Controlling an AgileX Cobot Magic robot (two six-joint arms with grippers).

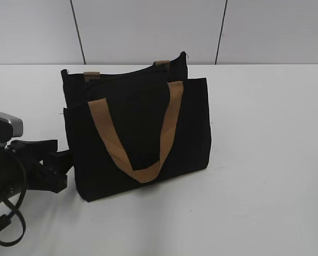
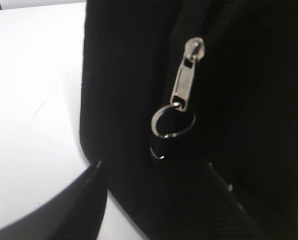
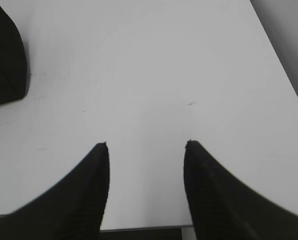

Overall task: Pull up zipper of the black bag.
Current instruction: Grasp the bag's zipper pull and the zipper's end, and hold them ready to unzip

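Observation:
The black bag [image 1: 137,128] stands upright on the white table, with a tan handle hanging down its front. In the left wrist view its side [image 2: 124,75] fills most of the frame. The silver zipper [image 2: 185,75] hangs there on the black track, its round ring at the lower end. My left gripper [image 2: 154,165] is open. Its two dark fingers sit on either side just below the ring, not touching it. In the exterior view the left gripper [image 1: 63,166] is at the bag's left end. My right gripper [image 3: 146,145] is open and empty over bare table.
The white table [image 1: 265,160] stretches to the right of the bag, with a grey panelled wall behind it. A corner of the bag [image 3: 4,60] shows at the top left of the right wrist view, and the table's edge runs under the fingers.

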